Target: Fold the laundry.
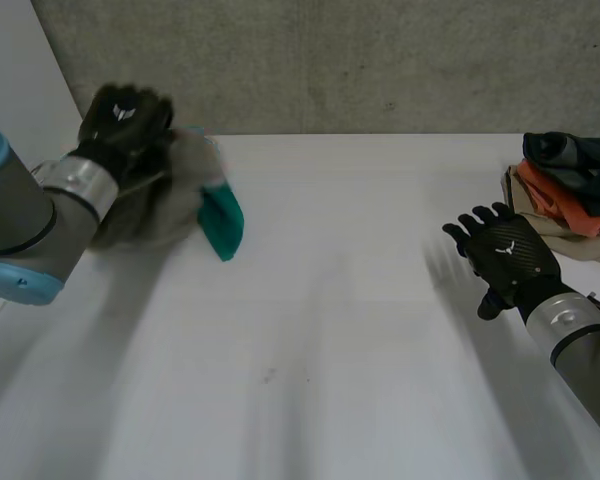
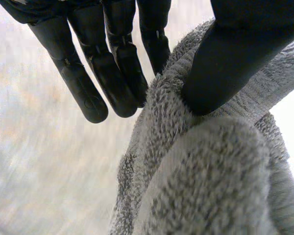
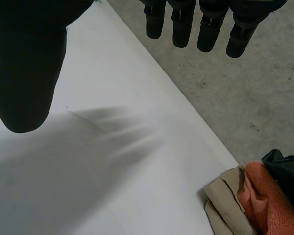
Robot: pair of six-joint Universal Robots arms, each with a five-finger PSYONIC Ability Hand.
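1. At the desk's (image 1: 320, 330) far left corner, the left arm (image 1: 25, 215) reaches in from the left edge and ends in the left robot hand (image 1: 128, 118), which is raised above the surface.
2. The left robot hand has hold of a grey fleece cloth (image 1: 185, 185). In the left wrist view its thumb (image 2: 235, 58) presses into the fleece (image 2: 201, 181). Its straight fingers (image 2: 115, 73) lie against the cloth's other side, so the cloth is pinched between them.
3. The grey fleece cloth hangs bunched from that hand, down towards the desk near the far left corner.
4. A teal cloth (image 1: 222, 222) lies on the desk, partly hidden behind the grey one. Whether it is a separate piece or part of the same bundle cannot be told.
5. The middle of the desk is bare white surface, and a grey concrete wall (image 1: 380, 60) runs behind the far edge.
6. Near the right edge, the right robot hand (image 1: 505, 255) hovers over the desk. Its fingers (image 3: 210, 29) are straight and spread and its thumb (image 3: 24, 63) is held apart from them, so it grasps nothing.
7. At the far right corner, just beyond that hand, lies a pile of clothes (image 1: 570, 190). A dark garment (image 3: 289, 171) is on top, an orange one (image 3: 264, 196) beneath it, and a beige one (image 3: 225, 205) at the bottom.
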